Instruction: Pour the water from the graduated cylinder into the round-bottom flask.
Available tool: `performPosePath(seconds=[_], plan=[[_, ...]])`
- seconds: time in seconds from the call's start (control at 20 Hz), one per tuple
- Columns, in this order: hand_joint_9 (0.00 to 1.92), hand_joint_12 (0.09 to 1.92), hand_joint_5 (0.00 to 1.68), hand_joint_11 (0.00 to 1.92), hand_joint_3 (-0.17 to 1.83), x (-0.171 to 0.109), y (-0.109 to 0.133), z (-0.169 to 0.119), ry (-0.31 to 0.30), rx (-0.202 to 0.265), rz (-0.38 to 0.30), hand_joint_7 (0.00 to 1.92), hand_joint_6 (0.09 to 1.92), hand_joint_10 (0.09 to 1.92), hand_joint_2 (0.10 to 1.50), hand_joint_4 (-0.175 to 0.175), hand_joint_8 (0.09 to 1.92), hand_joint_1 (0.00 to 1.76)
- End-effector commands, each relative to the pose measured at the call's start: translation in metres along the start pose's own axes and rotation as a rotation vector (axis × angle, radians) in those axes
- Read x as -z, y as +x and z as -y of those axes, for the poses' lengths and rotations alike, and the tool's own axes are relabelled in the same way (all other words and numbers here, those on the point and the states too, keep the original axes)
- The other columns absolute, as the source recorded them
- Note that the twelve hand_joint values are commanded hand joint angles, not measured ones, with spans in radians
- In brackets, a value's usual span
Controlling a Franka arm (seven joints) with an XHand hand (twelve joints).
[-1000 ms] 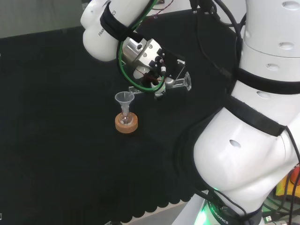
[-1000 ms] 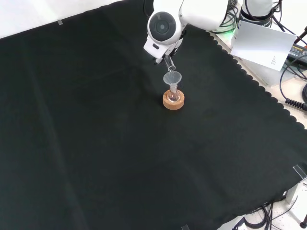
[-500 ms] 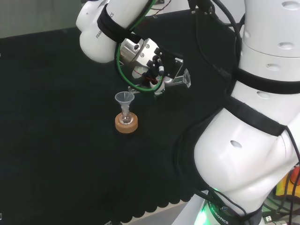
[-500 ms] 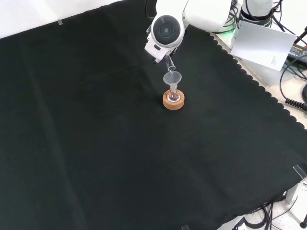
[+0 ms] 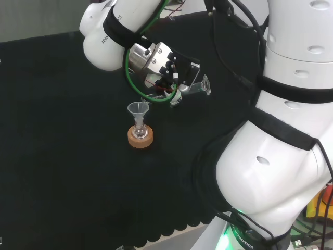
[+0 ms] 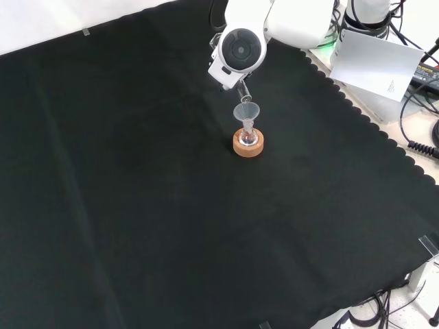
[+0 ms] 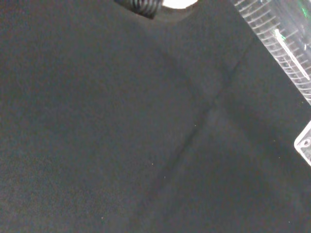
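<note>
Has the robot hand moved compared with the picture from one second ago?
Yes. In the head view the robot hand has tilted slightly, still beside the funnel, which stayed put.

A robotics laboratory bench. Black cloth (image 6: pixel 137 205) with a scalloped edge covers the table; chemistry glassware, a funnel (image 5: pixel 137 109) in a flask on a cork ring (image 5: pixel 140 138), stands mid-frame, and cables (image 6: pixel 418 96) and equipment crowd the front view's upper right.

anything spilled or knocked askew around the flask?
Nothing stands out. The round-bottom flask sits upright on its cork ring with the funnel in its neck. The hand holds the graduated cylinder tipped toward the funnel. No puddle shows on the cloth.
</note>
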State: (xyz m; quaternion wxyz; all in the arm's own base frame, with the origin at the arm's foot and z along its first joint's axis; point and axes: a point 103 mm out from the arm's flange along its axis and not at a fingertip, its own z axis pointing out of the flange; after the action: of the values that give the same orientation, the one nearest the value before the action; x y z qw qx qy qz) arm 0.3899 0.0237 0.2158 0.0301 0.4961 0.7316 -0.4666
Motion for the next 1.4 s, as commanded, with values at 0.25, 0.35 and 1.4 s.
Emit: performPosePath(seconds=[0.25,0.35,1.4], plan=[[1.63,0.6,1.08,1.41,-0.17,-0.005,-0.005,0.006,-0.011,-0.005,0.0,1.61,0.87,0.09,1.15,-0.175,0.09,1.18],[1.63,0.6,1.08,1.41,-0.17,-0.005,-0.005,0.007,-0.014,-0.003,-0.003,1.61,0.87,0.09,1.15,-0.175,0.09,1.18],[1.62,0.59,1.15,1.4,-0.17,0.006,-0.005,0.025,-0.236,0.006,-0.318,1.54,0.75,0.09,1.08,-0.036,0.09,1.27]])
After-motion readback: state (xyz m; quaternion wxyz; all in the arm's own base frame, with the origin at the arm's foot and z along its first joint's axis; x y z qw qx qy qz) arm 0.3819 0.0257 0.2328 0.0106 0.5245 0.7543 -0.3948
